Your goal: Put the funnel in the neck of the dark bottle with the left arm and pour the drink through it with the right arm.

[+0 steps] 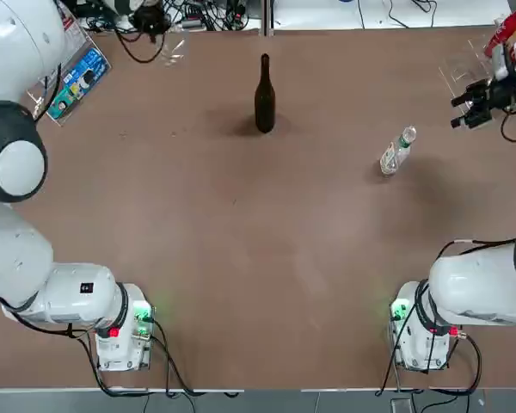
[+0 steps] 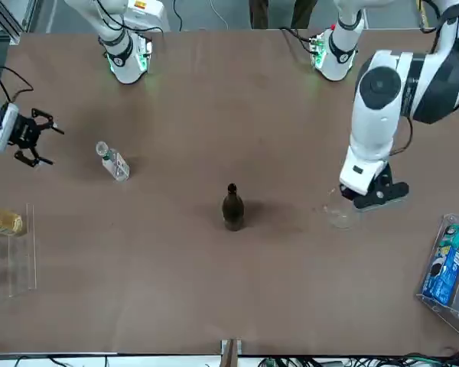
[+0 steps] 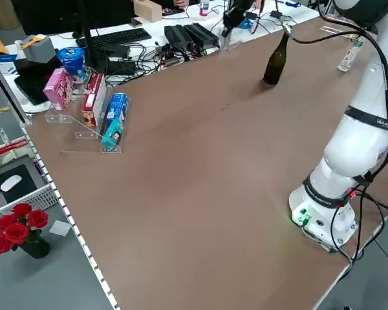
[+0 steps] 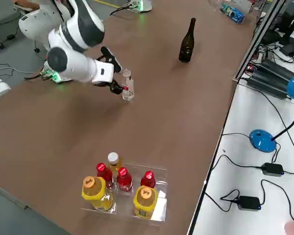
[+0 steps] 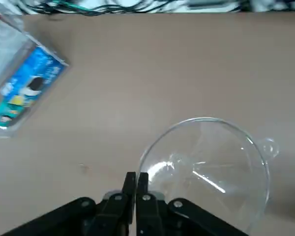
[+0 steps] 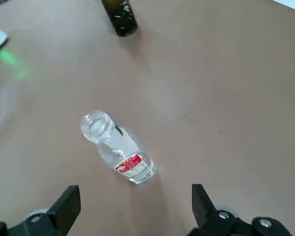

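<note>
clear funnel (image 5: 206,167) pinched at the rim by left fingers (image 5: 136,183)

On the bench (image 1: 241,258) the dark bottle (image 1: 264,96) stands mid-far side, funnel (image 2: 339,208) off to its left, drink (image 1: 396,152) to its right.

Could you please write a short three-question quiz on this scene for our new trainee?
1. True or false: the funnel already sits in the dark bottle.
2. Which gripper is shut on the funnel's rim? A) left gripper B) right gripper
3. Fill in: the drink stands on the table with its cap ____.

Key: 1 false; 2 A; 3 off.
</note>
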`<move>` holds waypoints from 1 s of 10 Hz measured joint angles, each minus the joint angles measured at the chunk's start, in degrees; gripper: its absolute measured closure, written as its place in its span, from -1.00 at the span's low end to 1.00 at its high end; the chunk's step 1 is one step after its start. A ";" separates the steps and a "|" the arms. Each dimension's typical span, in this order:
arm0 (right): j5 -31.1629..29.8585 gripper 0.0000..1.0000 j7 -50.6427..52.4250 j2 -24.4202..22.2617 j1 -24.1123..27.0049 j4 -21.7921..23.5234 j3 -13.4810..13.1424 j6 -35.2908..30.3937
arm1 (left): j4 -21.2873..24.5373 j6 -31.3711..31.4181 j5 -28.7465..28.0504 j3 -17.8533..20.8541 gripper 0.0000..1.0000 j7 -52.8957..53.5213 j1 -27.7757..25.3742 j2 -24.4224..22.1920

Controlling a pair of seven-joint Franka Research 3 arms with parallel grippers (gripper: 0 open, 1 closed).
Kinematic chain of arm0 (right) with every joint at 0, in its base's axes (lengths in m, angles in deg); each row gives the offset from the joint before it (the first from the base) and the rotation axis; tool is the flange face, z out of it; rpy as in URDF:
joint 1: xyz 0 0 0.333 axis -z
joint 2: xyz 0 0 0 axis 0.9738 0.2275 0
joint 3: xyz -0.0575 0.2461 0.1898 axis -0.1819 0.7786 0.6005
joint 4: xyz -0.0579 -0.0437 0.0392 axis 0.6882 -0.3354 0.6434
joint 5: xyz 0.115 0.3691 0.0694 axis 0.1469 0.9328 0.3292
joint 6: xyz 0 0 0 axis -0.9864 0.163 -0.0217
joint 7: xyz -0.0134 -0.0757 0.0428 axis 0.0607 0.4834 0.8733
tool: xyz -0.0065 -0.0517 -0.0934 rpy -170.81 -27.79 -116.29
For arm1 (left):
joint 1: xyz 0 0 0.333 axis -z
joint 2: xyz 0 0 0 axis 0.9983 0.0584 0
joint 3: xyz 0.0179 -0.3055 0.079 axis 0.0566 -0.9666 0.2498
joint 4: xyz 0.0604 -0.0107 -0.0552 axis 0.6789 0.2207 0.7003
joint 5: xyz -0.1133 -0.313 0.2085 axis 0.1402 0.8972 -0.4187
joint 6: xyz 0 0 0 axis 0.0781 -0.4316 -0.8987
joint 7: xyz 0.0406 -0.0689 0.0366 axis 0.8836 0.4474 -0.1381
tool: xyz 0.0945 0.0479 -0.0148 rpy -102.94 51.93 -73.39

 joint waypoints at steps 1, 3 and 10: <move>3.38 -1.00 6.80 4.02 0.53 0.04 -0.70 -2.15 | -1.92 0.05 4.20 -1.27 0.92 -0.06 -0.02 -0.62; 8.09 -1.00 17.70 10.86 0.88 0.02 -2.21 -5.35 | -4.38 -0.10 10.12 -4.60 0.92 -0.06 -0.06 -2.12; 21.31 -1.00 43.18 29.09 0.90 -3.28 -2.60 -16.86 | -9.88 0.44 22.42 -13.72 0.92 -2.97 0.90 0.30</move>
